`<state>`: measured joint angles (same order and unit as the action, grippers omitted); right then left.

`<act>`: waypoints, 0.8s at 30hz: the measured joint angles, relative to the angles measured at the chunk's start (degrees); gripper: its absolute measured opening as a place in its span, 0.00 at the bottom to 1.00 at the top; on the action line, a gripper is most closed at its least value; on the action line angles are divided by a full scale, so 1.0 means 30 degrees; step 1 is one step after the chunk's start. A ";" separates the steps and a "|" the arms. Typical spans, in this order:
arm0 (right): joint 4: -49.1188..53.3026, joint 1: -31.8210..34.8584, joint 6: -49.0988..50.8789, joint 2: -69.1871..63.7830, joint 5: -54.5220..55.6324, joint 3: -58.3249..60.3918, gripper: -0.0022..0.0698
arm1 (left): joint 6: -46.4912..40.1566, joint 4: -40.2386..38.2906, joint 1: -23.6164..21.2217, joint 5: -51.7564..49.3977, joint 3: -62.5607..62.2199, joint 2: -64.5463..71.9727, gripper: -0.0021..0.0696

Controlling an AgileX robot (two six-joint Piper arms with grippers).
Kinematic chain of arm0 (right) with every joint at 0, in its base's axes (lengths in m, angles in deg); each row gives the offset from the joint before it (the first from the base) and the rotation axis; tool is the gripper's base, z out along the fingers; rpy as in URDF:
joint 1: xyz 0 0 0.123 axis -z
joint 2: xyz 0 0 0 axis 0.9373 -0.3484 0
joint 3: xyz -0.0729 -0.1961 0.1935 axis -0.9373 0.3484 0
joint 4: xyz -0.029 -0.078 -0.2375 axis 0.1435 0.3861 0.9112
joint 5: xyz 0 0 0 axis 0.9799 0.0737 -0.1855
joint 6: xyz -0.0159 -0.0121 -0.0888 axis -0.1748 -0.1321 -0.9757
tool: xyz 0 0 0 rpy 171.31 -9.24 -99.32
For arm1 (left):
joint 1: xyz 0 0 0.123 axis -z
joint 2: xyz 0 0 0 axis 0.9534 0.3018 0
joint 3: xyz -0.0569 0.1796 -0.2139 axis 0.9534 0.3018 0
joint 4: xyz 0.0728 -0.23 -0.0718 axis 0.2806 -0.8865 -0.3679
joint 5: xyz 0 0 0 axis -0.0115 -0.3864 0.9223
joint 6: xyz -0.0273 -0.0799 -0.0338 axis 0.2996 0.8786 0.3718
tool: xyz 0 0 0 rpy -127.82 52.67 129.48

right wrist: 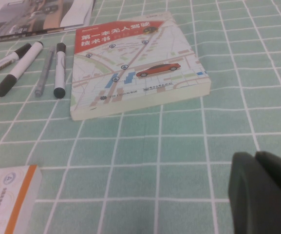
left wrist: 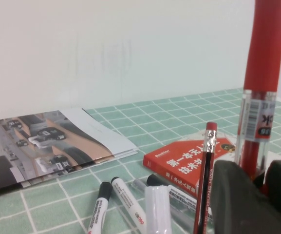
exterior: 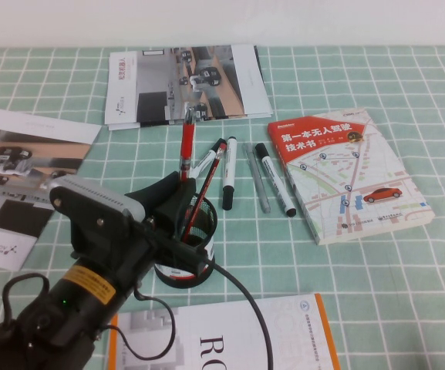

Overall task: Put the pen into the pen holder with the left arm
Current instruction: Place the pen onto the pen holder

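The pen (exterior: pixel 187 146), slim and all red with a barcode label, stands nearly upright, upper end toward the brochures, lower end pinched in the left hand (exterior: pixel 182 206) above the black mesh pen holder (exterior: pixel 204 231). Right hand (right wrist: pixel 264 192) hovers low over the table, pads together, empty.

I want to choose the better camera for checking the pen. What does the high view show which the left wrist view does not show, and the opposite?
Only the high view shows the pen holder, the left gripper above it and the book's whole cover.

Only the left wrist view shows the barcode label on the pen shut between the fingers.

Both show the pen, the markers, the red book and the brochure. The right gripper appears in neither.
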<state>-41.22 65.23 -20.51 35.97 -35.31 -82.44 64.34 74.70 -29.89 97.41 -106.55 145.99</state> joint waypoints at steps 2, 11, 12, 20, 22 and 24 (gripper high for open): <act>0.0000 0.0000 0.0000 0.0000 0.0000 0.0000 0.00 | 0.0035 0.0000 0.0000 0.0194 0.0000 0.0102 0.16; 0.0000 0.0000 0.0000 0.0000 0.0000 0.0000 0.00 | 0.0031 -0.0034 0.0000 0.0473 -0.0510 0.0783 0.16; 0.0000 0.0000 0.0000 0.0000 0.0000 0.0000 0.00 | 0.0031 -0.0034 0.0000 0.0473 -0.0587 0.0865 0.16; 0.0000 0.0000 0.0000 0.0000 0.0000 0.0000 0.00 | 0.0031 0.0012 0.0000 0.0487 -0.0598 0.1908 0.16; 0.0000 0.0000 0.0000 0.0000 0.0000 0.0000 0.00 | 0.0031 0.0128 0.0000 0.0412 -0.0598 0.2151 0.16; 0.0000 0.0000 0.0000 0.0000 0.0000 0.0000 0.00 | 0.0031 0.0153 0.0000 0.0412 -0.0632 0.2289 0.16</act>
<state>-41.22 65.23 -20.51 35.97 -35.31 -82.44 64.44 75.15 -29.89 98.65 -108.44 152.85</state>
